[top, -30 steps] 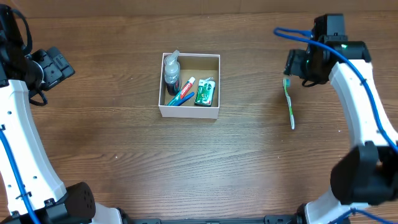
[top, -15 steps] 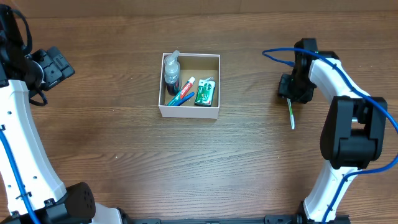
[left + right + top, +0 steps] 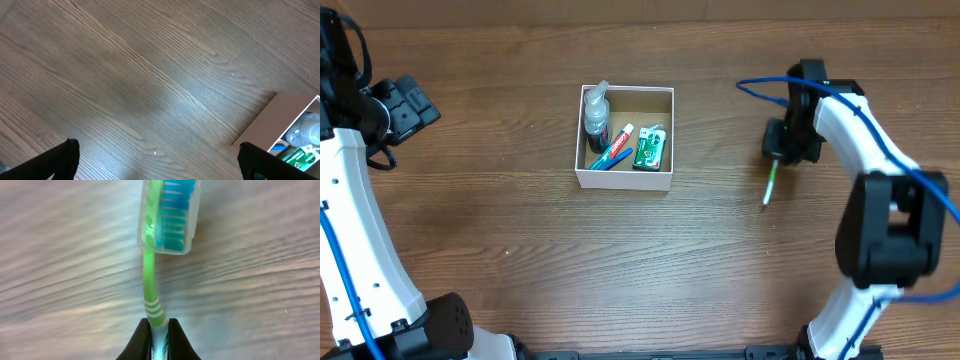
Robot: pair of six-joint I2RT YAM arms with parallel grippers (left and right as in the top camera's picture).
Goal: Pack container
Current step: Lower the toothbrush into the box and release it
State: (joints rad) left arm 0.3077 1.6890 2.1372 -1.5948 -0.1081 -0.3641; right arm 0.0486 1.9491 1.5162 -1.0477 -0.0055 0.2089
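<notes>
The container, a square white-walled box with a brown inside, stands left of centre on the wooden table; its corner shows at the lower right of the left wrist view. Far to its right my right gripper is shut on the green toothbrush. In the right wrist view the jaws pinch the green-and-white handle, and the capped blue-bristled head points away over the table. My left gripper stands open at the far left, fingers wide apart with nothing between them.
Inside the container lie a clear bottle, a red-and-blue toothpaste tube and a green packet. A blue cable loops off the right arm. Bare wood lies between the container and the right gripper.
My right gripper came down and shut on the toothbrush. The brush has swung, its free end now pointing down-left instead of straight down. The left arm has not moved.
</notes>
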